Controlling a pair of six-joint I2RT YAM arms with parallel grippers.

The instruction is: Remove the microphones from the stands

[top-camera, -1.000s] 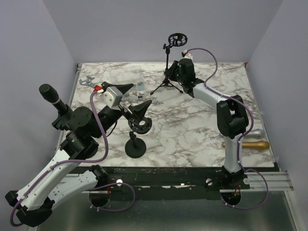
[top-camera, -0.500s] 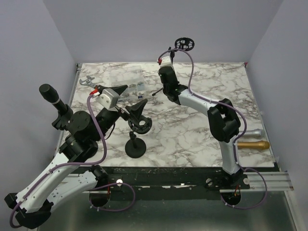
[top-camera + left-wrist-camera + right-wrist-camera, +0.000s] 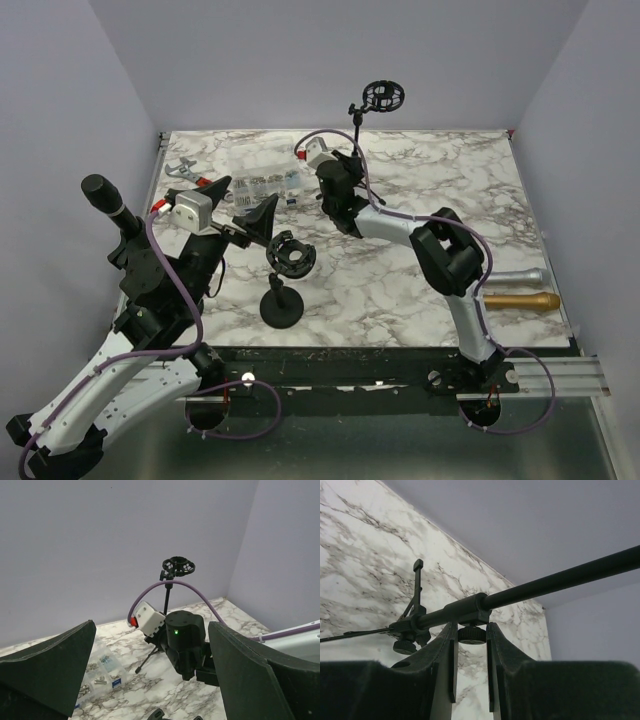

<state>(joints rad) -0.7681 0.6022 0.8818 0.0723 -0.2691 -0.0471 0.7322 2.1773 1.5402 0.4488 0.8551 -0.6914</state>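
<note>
Behind the left hand — spread wide, holding nothing — the black microphone juts up tilted beside that arm. Just beyond its fingers a clear box holds small metal parts; farther out, the right hand clamps the tripod stand by its collar knob.

Robotics lab test cell. Evidence:
- plain lilac partition walls boxing in white marble-pattern desk on three sides
- two white-and-black robot arms, left and right, bolted by grey aluminium rail at near edge
- exposed purple cables
- clear plastic box of small hardware
</note>
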